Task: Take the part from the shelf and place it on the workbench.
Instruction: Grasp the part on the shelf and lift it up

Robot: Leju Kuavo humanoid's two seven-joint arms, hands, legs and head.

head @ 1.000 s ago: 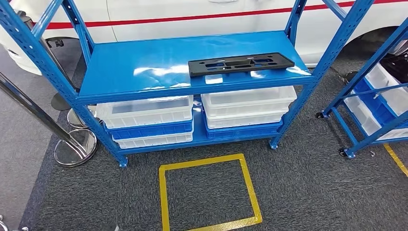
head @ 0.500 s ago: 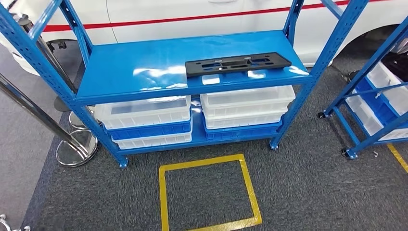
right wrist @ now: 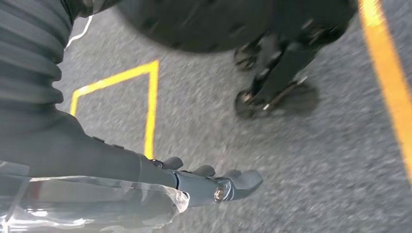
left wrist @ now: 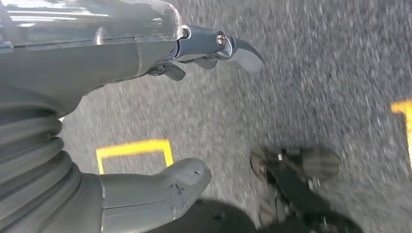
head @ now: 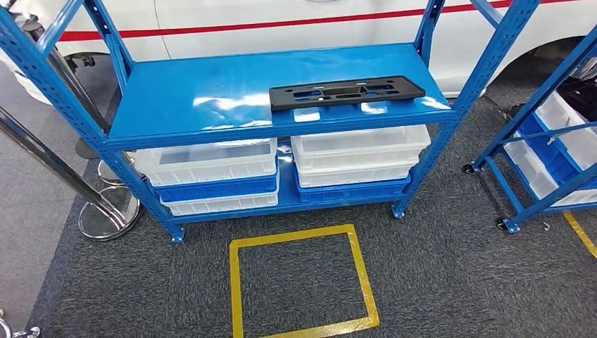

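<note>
Currently, both arms hang at the robot's sides, so each wrist camera looks down at the grey carpet rather than at the work. The left hand (left wrist: pixel 160 97) holds nothing; its thumb and darker fingers (left wrist: pixel 233 48) stand apart, with only carpet and a corner of yellow floor tape (left wrist: pixel 133 148) between and beyond them. This relaxed, spread posture suits an approach phase, since no grasp is yet required.

Ahead in the head view, the blue shelf (head: pixel 211 105) stands just behind a yellow taped square (head: pixel 303 285) on the floor, which probably marks the standing position for the pick. The part (head: pixel 346 92), a long flat black plate with cut-outs, lies flat on the upper deck toward its right end, near the front edge, well apart from either hand's fingers. That placement likely keeps it within reach from the front. Clear and blue bins (head: pixel 281 172) are stacked on the deck below.

The right hand (right wrist: pixel 145 184) is likewise empty, fingers (right wrist: pixel 243 180) extended and slightly apart above bare carpet. The workbench cannot be located. The pick has not yet begun.
</note>
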